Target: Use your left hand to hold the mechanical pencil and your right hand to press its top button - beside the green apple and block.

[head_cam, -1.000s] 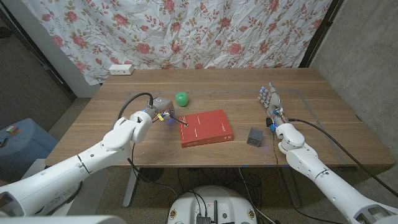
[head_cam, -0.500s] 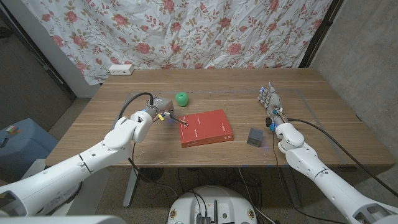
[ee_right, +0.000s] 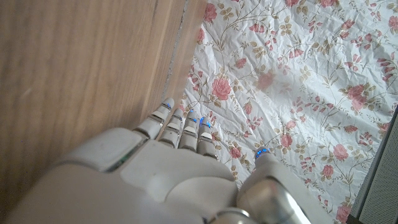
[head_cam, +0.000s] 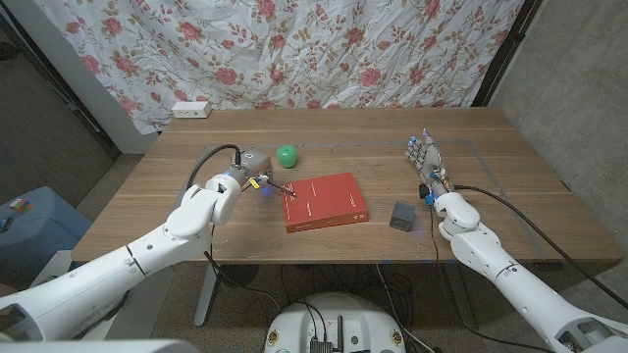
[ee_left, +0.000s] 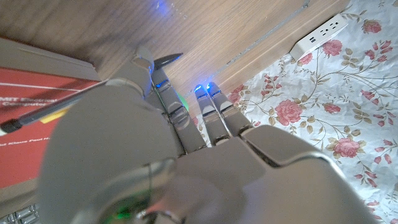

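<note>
- Left robot hand (head_cam: 247,178): pinches the mechanical pencil (head_cam: 279,187) near one end. The shaft runs out from the fingers towards the red book (head_cam: 327,201), with the tip just over the book's near corner. In the left wrist view the pencil (ee_left: 46,111) crosses the back of the fingers above the book (ee_left: 31,81).
- Right robot hand (head_cam: 426,157): fingers spread and extended, holding nothing, well apart from the pencil on the far side of the book. The right wrist view shows the same spread fingers (ee_right: 180,127) pointing toward the floral curtain.
- Risk, grip: the pencil is held at one end only. A push along its axis may slide it through the fingers or pivot it.
- Risk, access: which end carries the button cannot be determined. If it sits inside the left grip, the right robot hand has little room to press.
- Risk, approach: the right arm must cross over the book and pass the grey block (head_cam: 403,216). A low path could knock the block or the green apple (head_cam: 286,155).
- Containers: none identified on the desk (head_cam: 510,186).
</note>
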